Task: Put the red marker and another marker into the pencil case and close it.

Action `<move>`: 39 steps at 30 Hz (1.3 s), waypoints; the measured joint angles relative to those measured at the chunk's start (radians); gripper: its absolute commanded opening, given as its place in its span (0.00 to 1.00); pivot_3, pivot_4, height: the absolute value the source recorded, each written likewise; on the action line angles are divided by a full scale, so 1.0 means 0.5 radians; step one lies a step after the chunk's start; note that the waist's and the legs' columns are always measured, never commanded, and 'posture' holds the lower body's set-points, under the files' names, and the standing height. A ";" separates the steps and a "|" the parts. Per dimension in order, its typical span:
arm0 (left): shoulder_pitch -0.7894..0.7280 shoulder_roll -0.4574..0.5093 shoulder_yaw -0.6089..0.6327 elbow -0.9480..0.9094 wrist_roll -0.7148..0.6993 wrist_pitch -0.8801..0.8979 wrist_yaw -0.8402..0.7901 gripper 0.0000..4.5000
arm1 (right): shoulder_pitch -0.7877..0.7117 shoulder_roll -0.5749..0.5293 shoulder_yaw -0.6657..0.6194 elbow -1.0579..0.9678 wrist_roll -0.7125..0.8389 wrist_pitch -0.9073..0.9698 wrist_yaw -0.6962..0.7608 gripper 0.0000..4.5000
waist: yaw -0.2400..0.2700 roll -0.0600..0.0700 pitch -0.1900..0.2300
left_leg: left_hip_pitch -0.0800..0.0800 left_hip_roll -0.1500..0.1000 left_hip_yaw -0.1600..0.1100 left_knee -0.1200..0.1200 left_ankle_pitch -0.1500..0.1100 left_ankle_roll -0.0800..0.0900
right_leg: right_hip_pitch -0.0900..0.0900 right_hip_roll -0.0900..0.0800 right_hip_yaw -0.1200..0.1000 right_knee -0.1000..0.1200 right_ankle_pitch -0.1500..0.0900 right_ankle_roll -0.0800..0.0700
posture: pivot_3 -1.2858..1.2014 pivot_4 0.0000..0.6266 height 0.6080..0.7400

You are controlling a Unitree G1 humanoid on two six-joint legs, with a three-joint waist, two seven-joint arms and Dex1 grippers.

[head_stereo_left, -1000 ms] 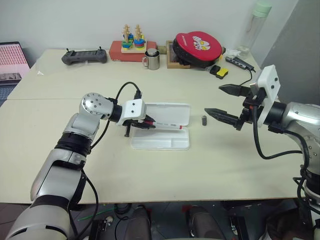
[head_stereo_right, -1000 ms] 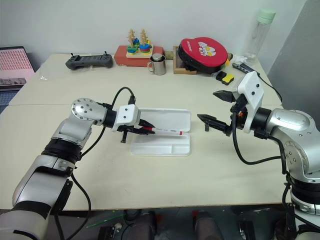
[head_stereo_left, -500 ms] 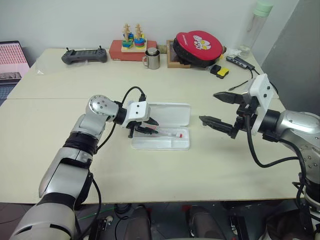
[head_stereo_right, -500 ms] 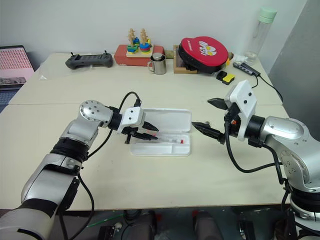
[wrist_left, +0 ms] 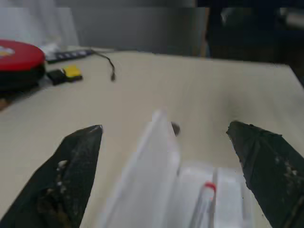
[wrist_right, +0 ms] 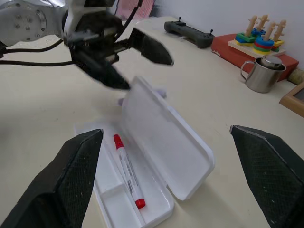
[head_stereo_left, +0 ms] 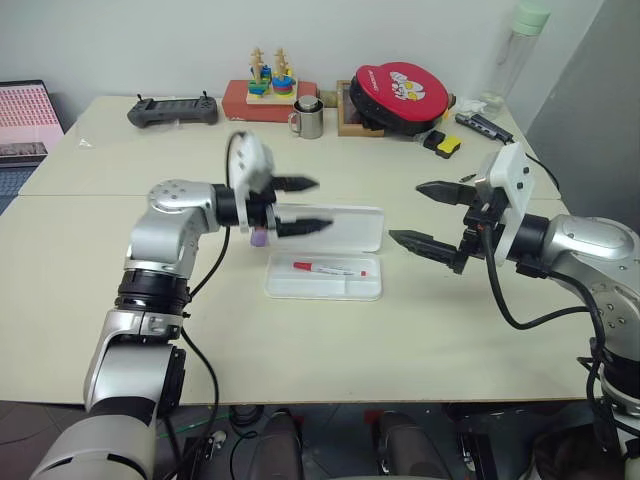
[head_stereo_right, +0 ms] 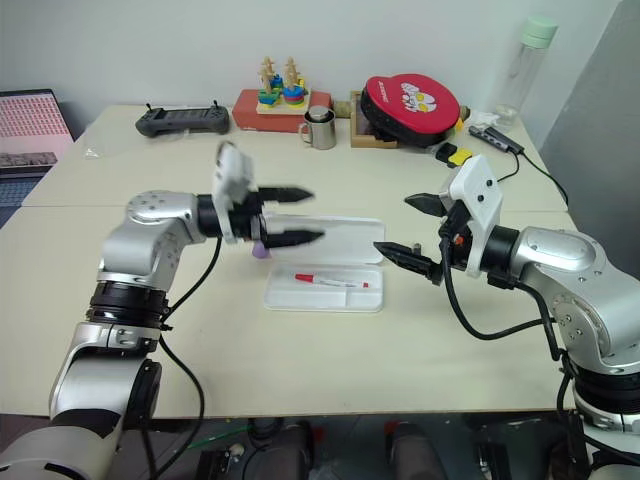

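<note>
Our left gripper (head_stereo_left: 305, 205) hangs above the table (head_stereo_left: 120, 300) with its fingers spread wide and empty, over the raised lid of the pencil case (head_stereo_left: 325, 278). Just under it the purple marker (head_stereo_left: 258, 239) rests on the table beside the case. Inside the open tray we see the red marker (head_stereo_left: 326, 268) lying flat. Further right, our right gripper (head_stereo_left: 425, 215) hovers, fingers also wide apart, holding nothing.
</note>
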State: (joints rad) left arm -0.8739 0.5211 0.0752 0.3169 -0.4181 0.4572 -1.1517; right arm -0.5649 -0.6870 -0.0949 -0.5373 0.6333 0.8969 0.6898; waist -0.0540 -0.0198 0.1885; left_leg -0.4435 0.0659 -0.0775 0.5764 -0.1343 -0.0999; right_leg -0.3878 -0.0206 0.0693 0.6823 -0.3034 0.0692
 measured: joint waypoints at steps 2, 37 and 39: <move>-0.019 -0.034 0.152 -0.055 -0.096 0.144 0.230 1.00 | -0.017 0.020 0.003 0.040 -0.003 -0.032 -0.005 1.00 | -0.001 0.000 0.000 | 0.005 0.000 0.000 0.000 0.000 0.000 | 0.004 0.000 0.000 0.000 0.000 0.000 | 0.52 0.24 1.00; 0.076 -0.173 -0.019 0.770 0.512 0.148 1.301 0.92 | -0.186 0.239 0.234 0.254 -0.122 -0.167 -0.065 1.00 | 0.041 0.000 0.000 | 0.012 -0.001 0.001 -0.003 0.001 0.000 | 0.009 0.000 0.001 -0.001 0.005 -0.005 | 0.52 0.24 1.00; 0.075 -0.173 -0.021 0.773 0.528 0.149 1.309 0.84 | -0.186 0.238 0.234 0.253 -0.122 -0.166 -0.069 1.00 | 0.039 0.000 0.000 | 0.012 -0.001 0.001 -0.003 0.001 0.000 | 0.009 0.000 0.001 -0.001 0.005 -0.005 | 0.52 0.24 1.00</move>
State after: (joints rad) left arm -0.8364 0.4345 0.0645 0.7034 -0.1541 0.5316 -0.4974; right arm -0.6580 -0.5679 0.0221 -0.4107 0.5724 0.8139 0.6552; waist -0.0344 -0.0199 0.1884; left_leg -0.4374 0.0654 -0.0772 0.5749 -0.1340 -0.0998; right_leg -0.3835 -0.0205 0.0698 0.6820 -0.3009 0.0669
